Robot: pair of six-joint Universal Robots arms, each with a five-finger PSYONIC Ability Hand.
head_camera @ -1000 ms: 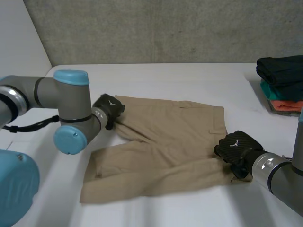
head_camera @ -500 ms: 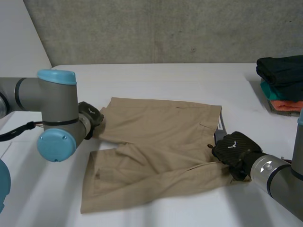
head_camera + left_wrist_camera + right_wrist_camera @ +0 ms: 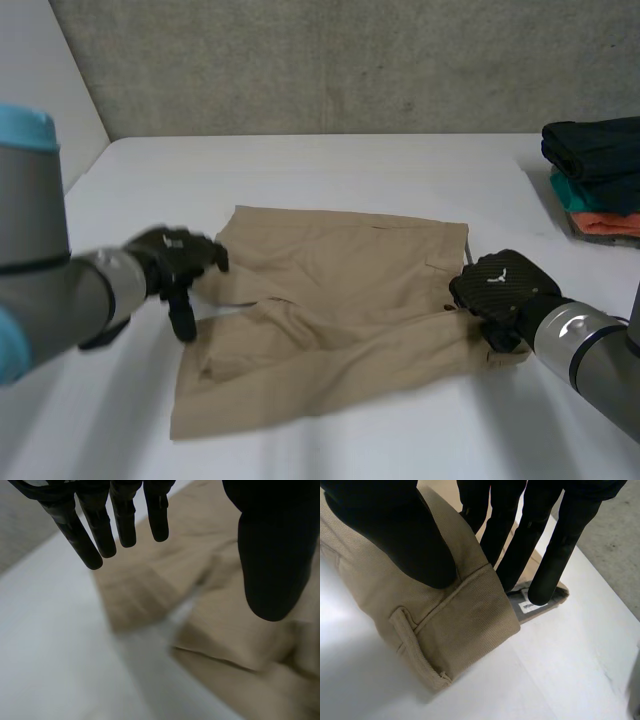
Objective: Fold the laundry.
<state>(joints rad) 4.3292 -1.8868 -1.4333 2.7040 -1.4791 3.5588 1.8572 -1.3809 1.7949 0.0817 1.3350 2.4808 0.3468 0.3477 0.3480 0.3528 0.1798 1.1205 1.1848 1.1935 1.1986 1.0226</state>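
Pinching the waistband, one hand hovering free

A white desk (image 3: 330, 170) is filling most of the head view. A grey concrete wall (image 3: 350, 60) is running across the upper part of the frame, and a plain white panel (image 3: 45, 70) is standing in the upper left.

One pair of tan shorts (image 3: 340, 300) is lying mostly flat at the centre of the frame, with its waistband towards the right and its legs towards the left, where the cloth is rumpling.

At the right edge of the frame a stack of folded clothes (image 3: 595, 175) is sitting well apart from the shorts. It is showing four layers: dark on top, teal under it, then orange, grey-brown lowest.

Each of the two black hands is carrying a small white emblem on its back, and no words are showing in it.

The left hand (image 3: 172, 262) is hanging at the centre left of the frame over the shorts' leg edge. In its wrist view its fingers (image 3: 125, 520) are stretching out straight, apart from the thumb and holding nothing.

The right hand (image 3: 500, 285) is sitting at the lower right corner of the shorts. In its wrist view the thumb (image 3: 400, 535) is pressing down on a raised fold of the waistband. Its fingers (image 3: 510, 535) are closing against the fold's far side, so the cloth is being pinched between them.

A small white tag (image 3: 529, 607) is showing on the grey inner band by the fingertips, and its print is too small to read.
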